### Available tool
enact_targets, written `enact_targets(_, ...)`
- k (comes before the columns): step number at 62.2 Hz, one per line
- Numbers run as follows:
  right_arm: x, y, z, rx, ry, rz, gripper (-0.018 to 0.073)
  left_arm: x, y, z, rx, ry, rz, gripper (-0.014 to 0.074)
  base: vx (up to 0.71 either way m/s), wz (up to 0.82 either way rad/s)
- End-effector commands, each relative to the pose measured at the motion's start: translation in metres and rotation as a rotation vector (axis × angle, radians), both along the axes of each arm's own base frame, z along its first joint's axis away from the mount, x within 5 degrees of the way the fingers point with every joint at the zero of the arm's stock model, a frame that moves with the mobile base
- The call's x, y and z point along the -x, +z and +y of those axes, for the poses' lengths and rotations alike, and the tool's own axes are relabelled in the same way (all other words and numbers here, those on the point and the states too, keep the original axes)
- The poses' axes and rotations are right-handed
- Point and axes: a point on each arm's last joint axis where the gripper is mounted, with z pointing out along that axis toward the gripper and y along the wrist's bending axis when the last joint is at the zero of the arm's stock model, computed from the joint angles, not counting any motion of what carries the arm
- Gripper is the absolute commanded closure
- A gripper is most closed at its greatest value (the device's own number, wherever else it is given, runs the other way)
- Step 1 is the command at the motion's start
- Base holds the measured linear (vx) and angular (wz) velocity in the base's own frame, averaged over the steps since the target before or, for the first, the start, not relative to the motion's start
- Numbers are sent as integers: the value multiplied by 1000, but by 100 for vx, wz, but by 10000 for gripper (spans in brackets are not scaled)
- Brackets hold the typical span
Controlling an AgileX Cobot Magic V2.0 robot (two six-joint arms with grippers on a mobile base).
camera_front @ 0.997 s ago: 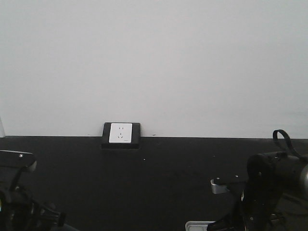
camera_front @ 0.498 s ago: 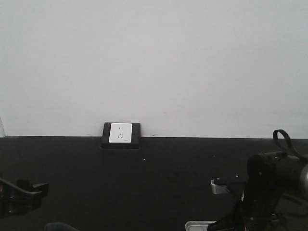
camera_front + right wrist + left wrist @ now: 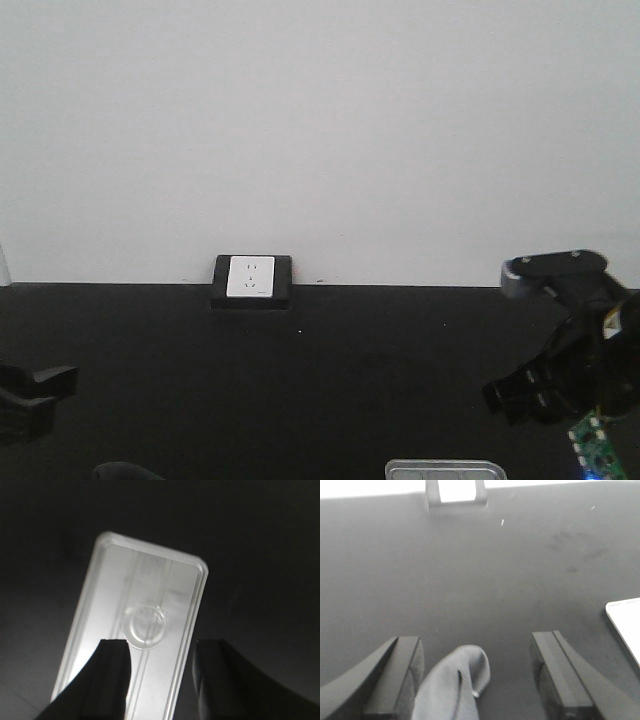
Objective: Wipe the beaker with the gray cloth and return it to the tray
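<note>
Lying between the spread fingers of the left gripper (image 3: pixel 477 680), at the bottom of the left wrist frame, is the cloth (image 3: pixel 454 685), not pinched. Centred in the right wrist frame, the beaker (image 3: pixel 146 626) stands in the tray (image 3: pixel 102 570), above the open right gripper (image 3: pixel 160 675).
</note>
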Motion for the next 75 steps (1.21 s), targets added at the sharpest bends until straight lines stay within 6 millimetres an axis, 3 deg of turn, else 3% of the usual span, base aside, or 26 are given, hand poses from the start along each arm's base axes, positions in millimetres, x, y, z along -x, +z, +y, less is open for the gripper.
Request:
enact_targets(1, 23, 29, -6, -59, -4, -181, 251, 12, 24, 2, 19, -29, -156, 106, 0, 0)
enact_targets(10, 56, 12, -15, -81, -14, -267, 405, 36, 25, 9, 45, -34, -257, 221, 0, 0)
enact_targets(19, 83, -2, -22, -106, -28, -344, 569, 61, 7, 16, 71, -40, -347, 395, 0, 0)
enact_targets(30, 104, -4, -28, -121, -37, -367, 573, 83, -16, 23, 91, -42, -398, 606, 0, 0)
enact_targets(43, 115, 0, -30, -121, -33, -369, 571, 92, -26, 26, 86, -41, -386, 604, 0, 0)
enact_targets(75, 115, 0, -30, -121, -33, -368, 571, 92, -26, 26, 82, -41, -385, 603, 0, 0)
